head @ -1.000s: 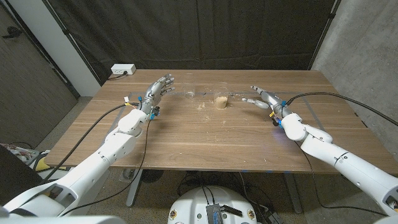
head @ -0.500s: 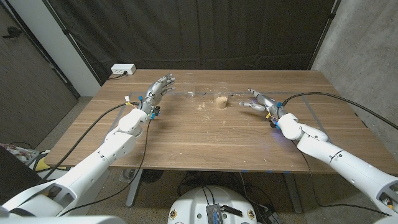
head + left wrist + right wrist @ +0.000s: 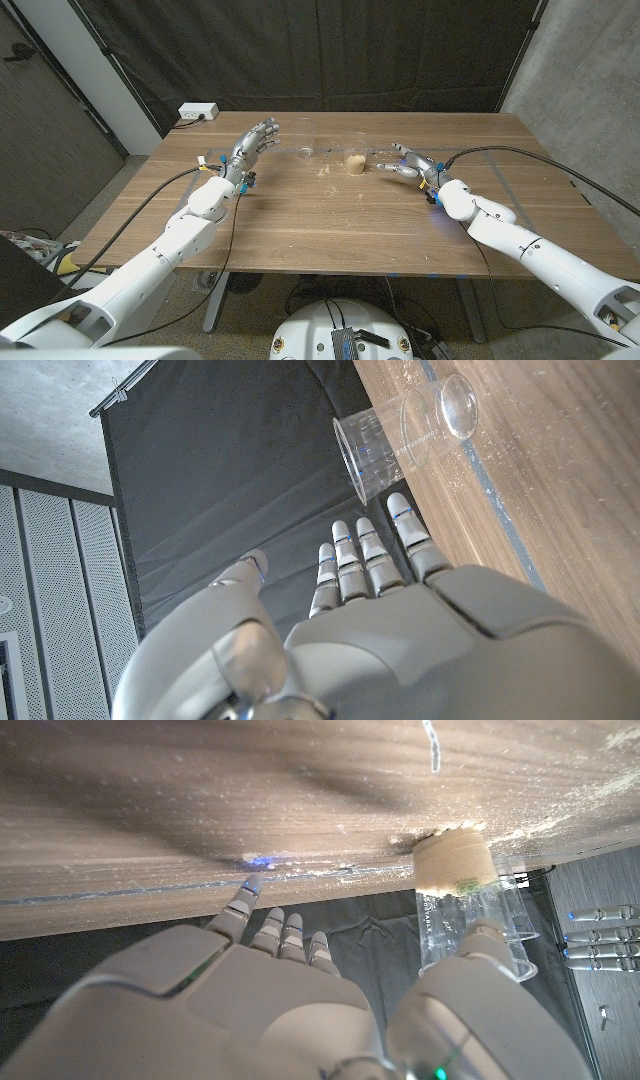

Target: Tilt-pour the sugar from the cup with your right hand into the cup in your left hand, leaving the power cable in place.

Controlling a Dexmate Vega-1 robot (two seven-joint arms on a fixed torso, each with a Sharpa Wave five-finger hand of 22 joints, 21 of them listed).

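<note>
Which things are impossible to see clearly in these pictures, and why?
- Empty cup, head view: clear and small, its outline is faint.
- Right hand and sugar cup: contact uncertain; right wrist view, the thumb covers the cup's upper part.

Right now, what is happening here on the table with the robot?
The robot is about to pick up two clear cups on the wooden table. Its right hand is open and reaches toward the cup with sugar, close beside it but not gripping. Its left hand is open beside the empty cup. Some sugar lies spilled on the table near the filled cup. Nothing has been lifted or poured.
</note>
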